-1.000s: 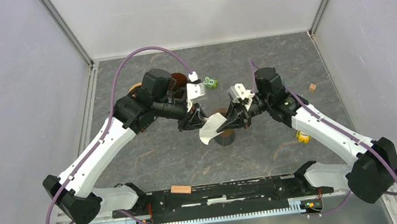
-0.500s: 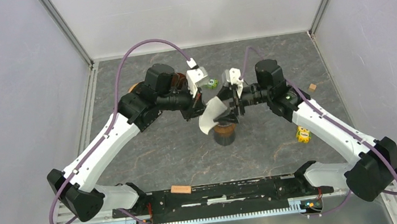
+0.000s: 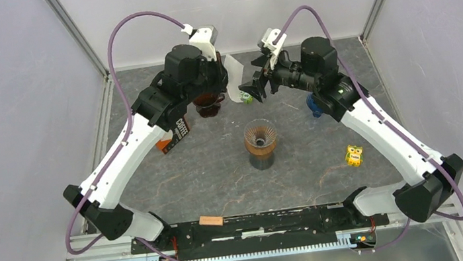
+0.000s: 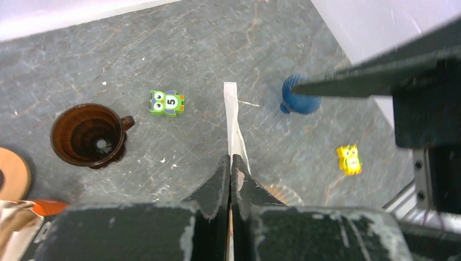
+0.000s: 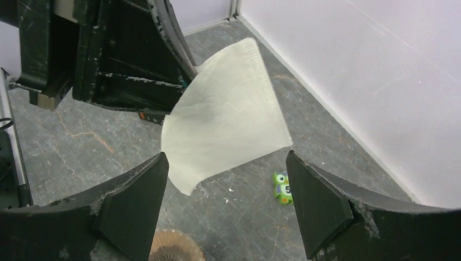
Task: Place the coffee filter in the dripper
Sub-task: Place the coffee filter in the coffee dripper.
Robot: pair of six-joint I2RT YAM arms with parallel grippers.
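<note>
The coffee filter (image 3: pixel 235 80) is a flat white paper fan hanging in the air at the back of the table. My left gripper (image 3: pixel 225 78) is shut on its edge. The left wrist view shows the coffee filter (image 4: pixel 232 122) edge-on, running out from the pinched fingertips of the left gripper (image 4: pixel 231 160). My right gripper (image 3: pixel 252 92) faces it, open. In the right wrist view the coffee filter (image 5: pixel 228 122) hangs just ahead of the right gripper (image 5: pixel 225 163), touching neither finger. The dripper (image 3: pixel 260 136), a ribbed brown cone on a dark base, stands uncovered mid-table, below both grippers.
A brown cup with a handle (image 3: pixel 207 104) and a coffee bag (image 3: pixel 176 132) sit under the left arm. A green owl block (image 3: pixel 247 96), a blue ribbed piece (image 3: pixel 313 104) and a yellow owl block (image 3: pixel 353 154) lie around the dripper. The walls stand close behind.
The right gripper opened and let go of the filter while the left gripper shut on it. Both arms rose and moved back, carrying the filter away from the dripper.
</note>
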